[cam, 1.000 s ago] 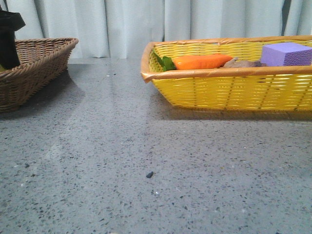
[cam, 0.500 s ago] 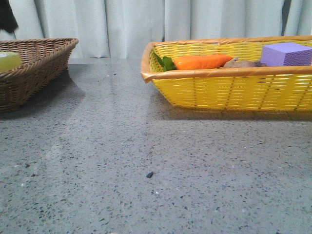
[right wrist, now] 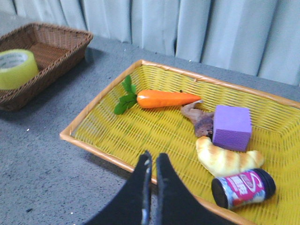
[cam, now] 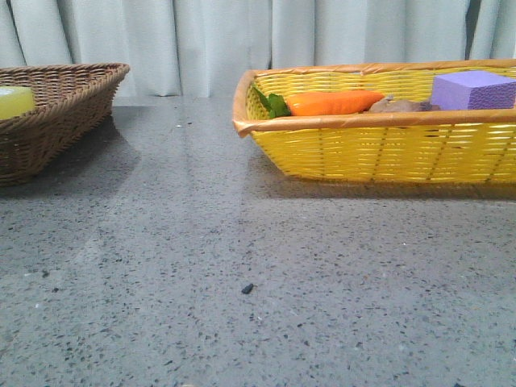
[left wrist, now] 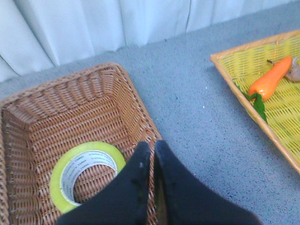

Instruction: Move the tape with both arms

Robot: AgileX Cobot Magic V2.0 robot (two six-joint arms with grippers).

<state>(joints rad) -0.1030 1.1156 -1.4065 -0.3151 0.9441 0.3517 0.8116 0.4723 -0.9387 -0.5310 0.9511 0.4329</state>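
Observation:
The yellow tape (left wrist: 84,172) lies flat in the brown wicker basket (left wrist: 70,103), its white core printed in grey. It also shows in the front view (cam: 14,101) at the far left and in the right wrist view (right wrist: 16,68). My left gripper (left wrist: 152,146) is shut and empty, above the basket's right rim, beside the tape and apart from it. My right gripper (right wrist: 153,157) is shut and empty, above the near rim of the yellow basket (right wrist: 98,145). Neither arm shows in the front view.
The yellow basket (cam: 363,149) at the right holds an orange carrot (right wrist: 166,99), a purple foam block (right wrist: 231,127), a bread roll (right wrist: 225,159), a brown scrap and a pink-labelled can (right wrist: 243,187). The grey speckled table (cam: 242,266) runs between the two baskets.
The black left arm, over the brown basket a second ago, has risen out of the front view. The tape it hid now shows lying in the basket.

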